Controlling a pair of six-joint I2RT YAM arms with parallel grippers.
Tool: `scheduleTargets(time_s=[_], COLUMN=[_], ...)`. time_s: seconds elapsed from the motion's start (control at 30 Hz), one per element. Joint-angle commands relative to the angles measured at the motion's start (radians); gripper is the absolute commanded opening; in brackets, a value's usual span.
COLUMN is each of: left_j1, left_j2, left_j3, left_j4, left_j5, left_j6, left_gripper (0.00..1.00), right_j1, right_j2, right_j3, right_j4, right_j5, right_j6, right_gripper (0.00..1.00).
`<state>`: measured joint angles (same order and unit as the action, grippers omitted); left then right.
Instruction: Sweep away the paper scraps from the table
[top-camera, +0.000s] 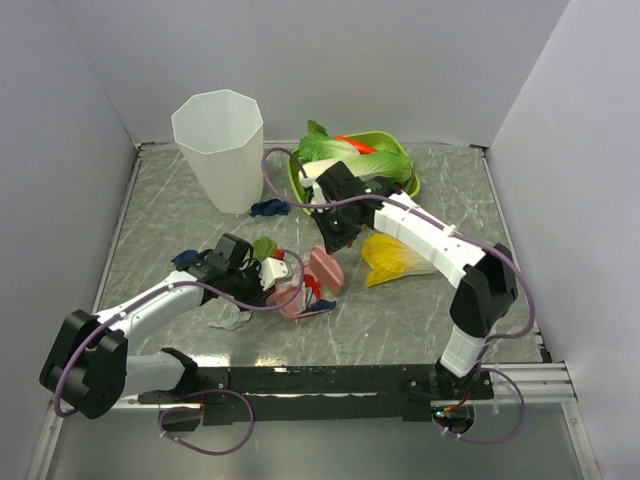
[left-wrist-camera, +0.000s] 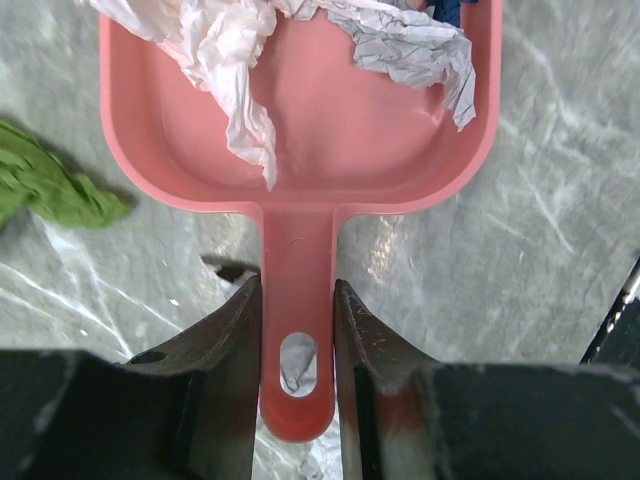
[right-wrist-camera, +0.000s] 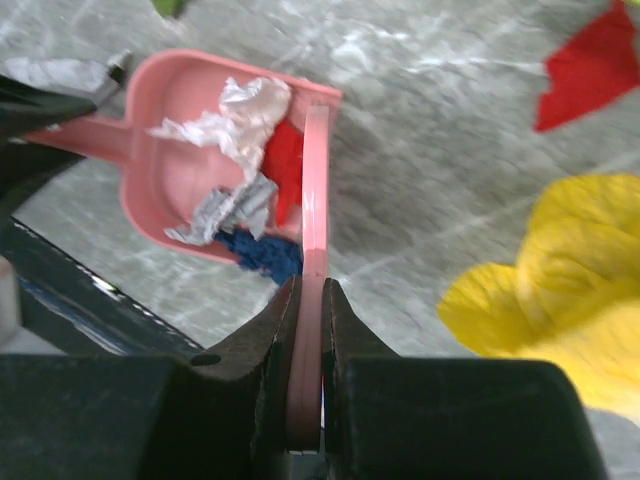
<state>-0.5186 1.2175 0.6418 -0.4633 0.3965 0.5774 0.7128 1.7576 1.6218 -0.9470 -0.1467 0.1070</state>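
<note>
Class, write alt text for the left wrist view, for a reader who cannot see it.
The left gripper clamps the handle of a pink dustpan holding crumpled white and grey paper scraps. One green scrap lies outside it on the marble table.

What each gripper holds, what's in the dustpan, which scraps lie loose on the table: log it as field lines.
left gripper: shut on the handle of the dustpan
right gripper: shut on the pink scraper, which stands on edge at the pan's mouth
in dustpan: white-grey scraps, red bit, dark blue bit at the mouth
loose on table: green scrap, loose red scrap, dark blue scrap beside the white bin
other: yellow toy cabbage to the right of the scraper
</note>
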Motion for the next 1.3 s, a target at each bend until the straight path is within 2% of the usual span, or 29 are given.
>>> scheduleTargets(time_s=[0.0, 0.1, 0.17, 0.23, 0.33, 0.43, 0.6, 0.7, 0.87, 1.07, 1.27], left_j1=[-0.003, -0.003, -0.003, -0.003, -0.001, -0.003, -0.003, -0.003, -0.001, 0.006, 0.038], left_j2=[-0.032, -0.07, -0.095, -0.114, -0.137, -0.173, -0.216, -0.236, -0.227, -0.171, -0.082], left_j3=[0.035, 0.006, -0.022, -0.033, -0.016, 0.013, 0.119, 0.188, 0.343, 0.501, 0.643], left_j4=[0.08, 0.15, 0.195, 0.244, 0.253, 0.226, 0.109, 0.054, -0.072, -0.097, -0.063], left_j5=[0.083, 0.117, 0.131, 0.146, 0.156, 0.165, 0.165, 0.131, 0.085, 0.058, 0.035], left_j6=[-0.013, -0.011, -0.019, -0.011, -0.037, -0.076, -0.111, -0.154, -0.158, -0.233, -0.304], left_gripper=[0.01, 0.01, 0.01, 0.01, 0.01, 0.01, 0.01, 0.01, 0.01, 0.01, 0.01], right_j1=[-0.018, -0.018, -0.022, -0.041, -0.084, -0.145, -0.242, -0.318, -0.395, -0.455, -0.552], right_j2=[-0.132, -0.142, -0.155, -0.171, -0.181, -0.219, -0.317, -0.377, -0.417, -0.437, -0.46], right_j3=[0.003, 0.045, 0.081, 0.111, 0.216, 0.274, 0.308, 0.286, 0.251, 0.198, 0.152], right_j4=[-0.009, -0.013, -0.007, -0.019, -0.085, -0.07, 0.01, 0.108, 0.198, 0.24, 0.195], right_j5=[0.076, 0.117, 0.197, 0.214, 0.165, 0.081, -0.023, -0.03, 0.097, 0.243, 0.22], right_j6=[-0.093, -0.214, -0.297, -0.328, -0.32, -0.271, -0.227, -0.188, -0.133, -0.124, -0.078], right_gripper=[0.0, 0.0, 0.0, 0.0, 0.0, 0.0, 0.0, 0.0, 0.0, 0.0, 0.0])
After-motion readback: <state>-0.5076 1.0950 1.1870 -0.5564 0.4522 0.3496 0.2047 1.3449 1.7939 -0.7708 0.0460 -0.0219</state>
